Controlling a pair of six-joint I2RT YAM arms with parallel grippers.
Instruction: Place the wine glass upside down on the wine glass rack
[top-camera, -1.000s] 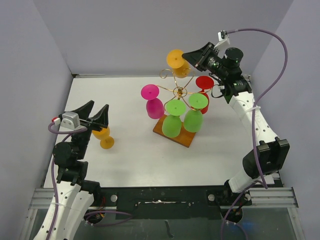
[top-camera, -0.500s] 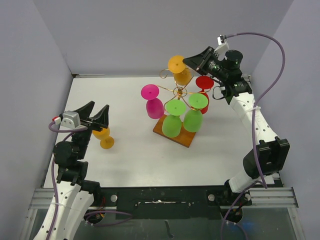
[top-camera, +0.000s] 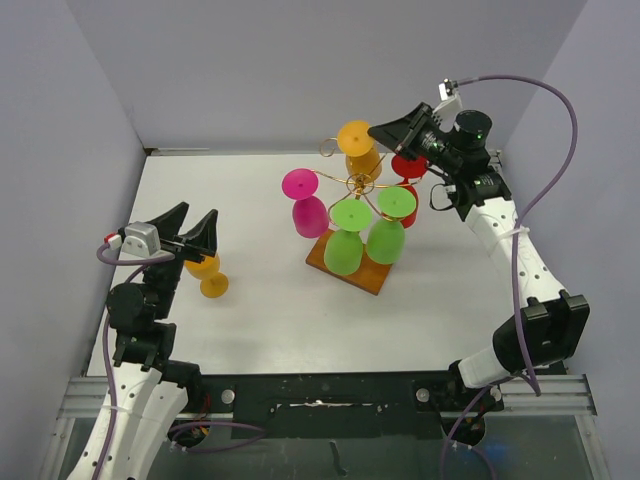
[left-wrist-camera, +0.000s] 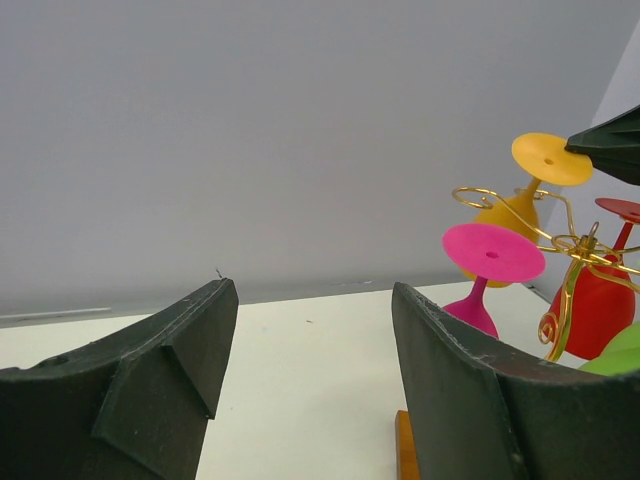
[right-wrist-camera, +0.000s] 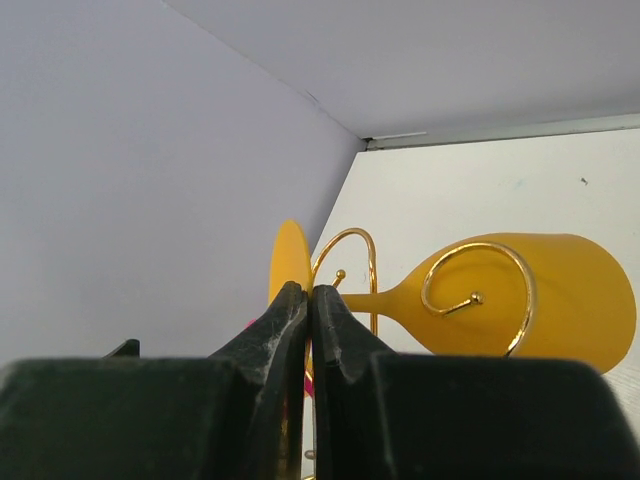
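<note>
Right end effector (top-camera: 376, 130), upper right of the top view, has its fingers closed on the foot of the yellow wine glass (top-camera: 357, 145). That glass is held upside down at a curled arm of the wine glass rack (top-camera: 365, 279), not yet hung, at upper centre. Left end effector (top-camera: 188, 230), at left, stands wide open and empty by an orange glass (top-camera: 208, 275) on the bench (top-camera: 260, 320).
</note>
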